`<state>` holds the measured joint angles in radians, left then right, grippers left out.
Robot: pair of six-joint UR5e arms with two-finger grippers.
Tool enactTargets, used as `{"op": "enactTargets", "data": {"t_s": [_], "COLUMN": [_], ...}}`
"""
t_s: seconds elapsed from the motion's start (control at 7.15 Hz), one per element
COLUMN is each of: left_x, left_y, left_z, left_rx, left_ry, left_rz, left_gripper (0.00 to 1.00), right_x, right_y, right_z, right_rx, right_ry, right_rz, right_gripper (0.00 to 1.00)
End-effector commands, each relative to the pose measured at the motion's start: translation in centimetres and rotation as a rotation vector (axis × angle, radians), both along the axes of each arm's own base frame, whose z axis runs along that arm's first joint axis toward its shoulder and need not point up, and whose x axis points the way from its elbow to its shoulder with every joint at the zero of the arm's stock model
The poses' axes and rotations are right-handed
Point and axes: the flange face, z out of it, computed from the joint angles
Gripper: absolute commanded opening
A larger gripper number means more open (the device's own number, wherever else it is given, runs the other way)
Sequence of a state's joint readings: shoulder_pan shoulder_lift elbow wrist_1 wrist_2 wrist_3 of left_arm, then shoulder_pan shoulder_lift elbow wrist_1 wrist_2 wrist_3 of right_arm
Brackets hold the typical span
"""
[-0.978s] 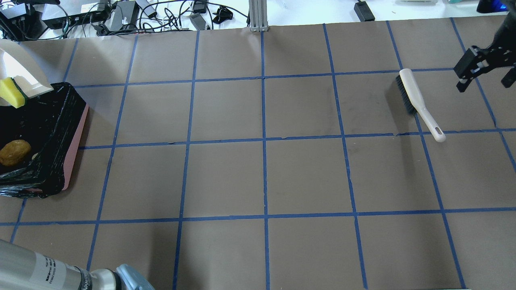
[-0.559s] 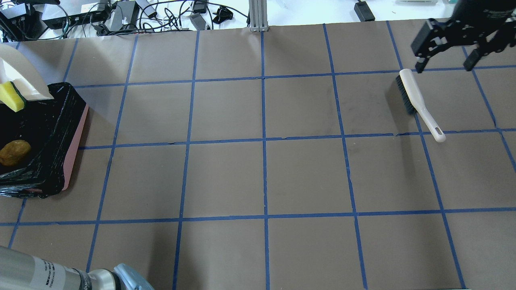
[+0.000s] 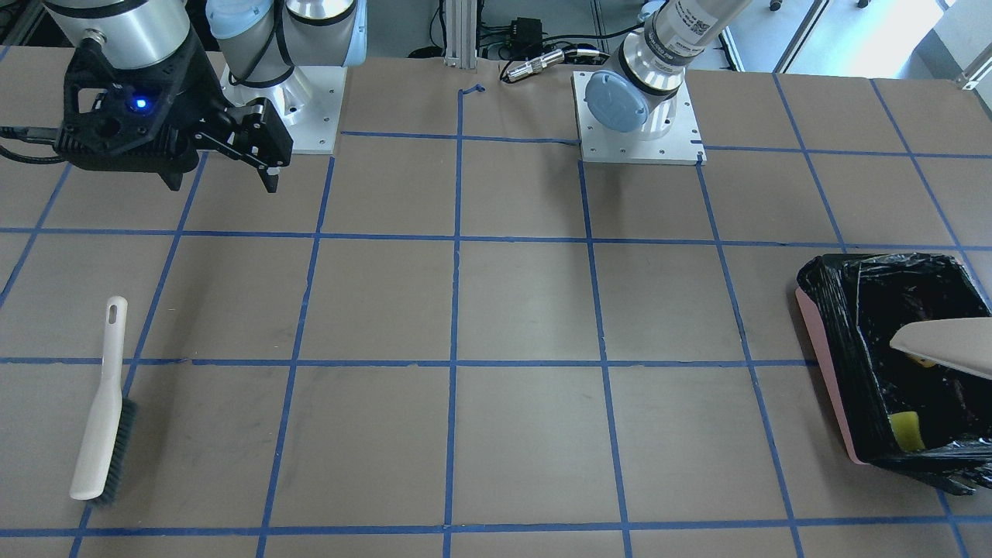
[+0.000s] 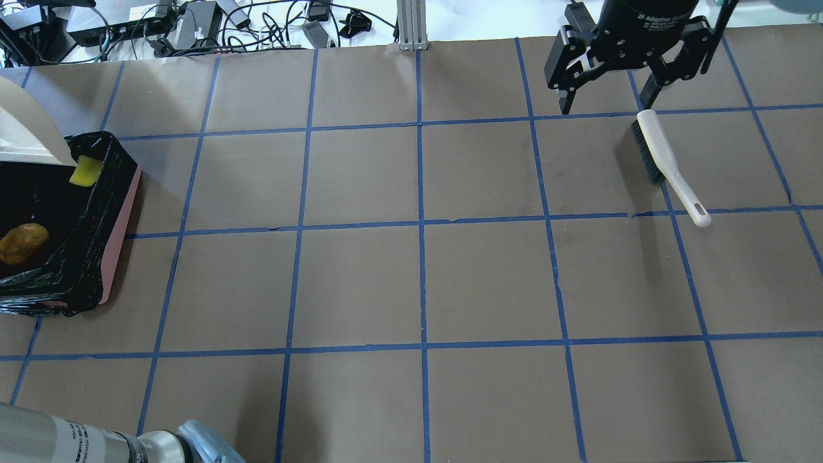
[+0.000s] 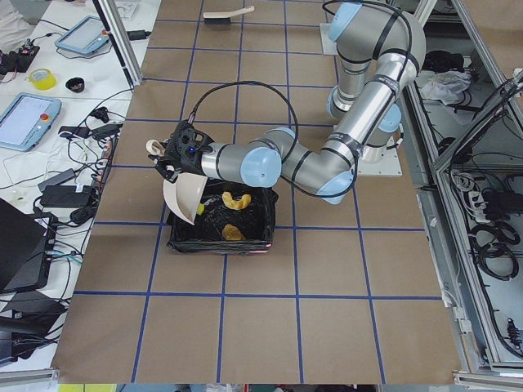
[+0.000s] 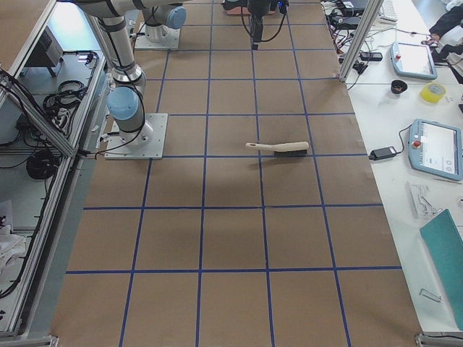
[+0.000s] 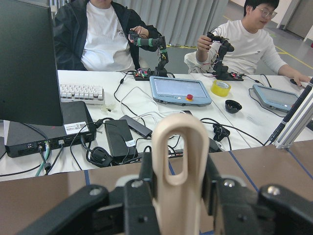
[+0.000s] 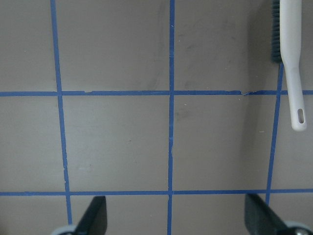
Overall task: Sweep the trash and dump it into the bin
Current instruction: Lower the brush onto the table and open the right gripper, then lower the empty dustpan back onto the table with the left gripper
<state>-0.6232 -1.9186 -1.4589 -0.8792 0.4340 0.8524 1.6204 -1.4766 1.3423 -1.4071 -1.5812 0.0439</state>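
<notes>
The right gripper (image 4: 607, 106) has moved left, away from the right edge of the table (image 4: 411, 283). It now hangs over the far end of the brush (image 4: 662, 154). The yellow wedge (image 4: 85, 172) has slid off the dustpan (image 4: 29, 132). It now lies in the far right corner of the bin (image 4: 119, 212).

Brown table (image 4: 360, 283) gridded in blue, black-lined pink bin (image 4: 122, 218), yellow wedge (image 4: 85, 172), golden-brown lump (image 4: 22, 243), beige dustpan (image 3: 945, 341), cream brush (image 4: 665, 164)

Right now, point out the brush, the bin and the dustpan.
brush (image 4: 661, 157): overhead exterior view, on its white back.
bin (image 4: 117, 244): overhead exterior view, on its pink side wall.
dustpan (image 3: 949, 347): exterior front-facing view, on its beige pan.
</notes>
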Motion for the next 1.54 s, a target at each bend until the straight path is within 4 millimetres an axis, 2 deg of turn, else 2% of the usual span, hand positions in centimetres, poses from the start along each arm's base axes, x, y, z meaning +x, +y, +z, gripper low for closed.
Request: {"op": "enactTargets", "data": {"t_s": [0.0, 0.14, 0.28, 0.56, 0.7, 0.84, 0.98, 1.12, 1.26, 1.4], "left_x": [-0.6, -1.8, -3.9, -8.7, -11.9, -17.5, -23.6, -27.4, -28.7, -28.7], "left_y": [0.2, -1.0, -2.5, -6.0, -7.0, -8.1, -9.0, -10.3, -11.0, -11.5], "left_z": [1.7, 2.0, 0.8, -1.3, -0.6, 0.5, 0.6, -2.3, -5.1, -7.7], "left_rx": [0.143, 0.212, 0.354, 0.432, 0.478, 0.554, 0.643, 0.75, 0.825, 0.885], "left_ry": [0.067, 0.099, 0.145, 0.147, 0.221, 0.135, 0.163, 0.282, 0.39, 0.41], "left_rz": [0.163, 0.332, 0.516, 0.53, 0.621, 0.744, 0.863, 1.026, 1.126, 1.159], "left_gripper": [0.0, 0.0, 0.0, 0.0, 0.0, 0.0, 0.0, 0.0, 0.0, 0.0], "right_x": [0.5, 0.5, 0.5, 0.5, 0.9, 1.2, 1.4, 1.3, 1.2, 0.9], "right_y": [-0.6, -0.5, -0.5, -0.5, -0.6, -0.5, -0.2, -0.2, -0.1, 0.6], "right_z": [-1.3, -2.6, -3.5, -1.8, -1.7, -1.5, -0.8, -0.8, -0.8, -0.6], "right_rx": [-0.014, -0.003, 0.003, -0.066, -0.071, -0.075, -0.088, -0.09, -0.088, -0.079], "right_ry": [-0.007, -0.008, -0.006, -0.021, -0.057, -0.082, -0.107, -0.096, -0.086, -0.064], "right_rz": [0.008, 0.006, 0.015, 0.016, 0.025, 0.102, 0.13, 0.132, 0.132, 0.134], "right_gripper": [1.0, 1.0, 1.0, 1.0, 1.0, 1.0, 1.0, 1.0, 1.0, 1.0]}}
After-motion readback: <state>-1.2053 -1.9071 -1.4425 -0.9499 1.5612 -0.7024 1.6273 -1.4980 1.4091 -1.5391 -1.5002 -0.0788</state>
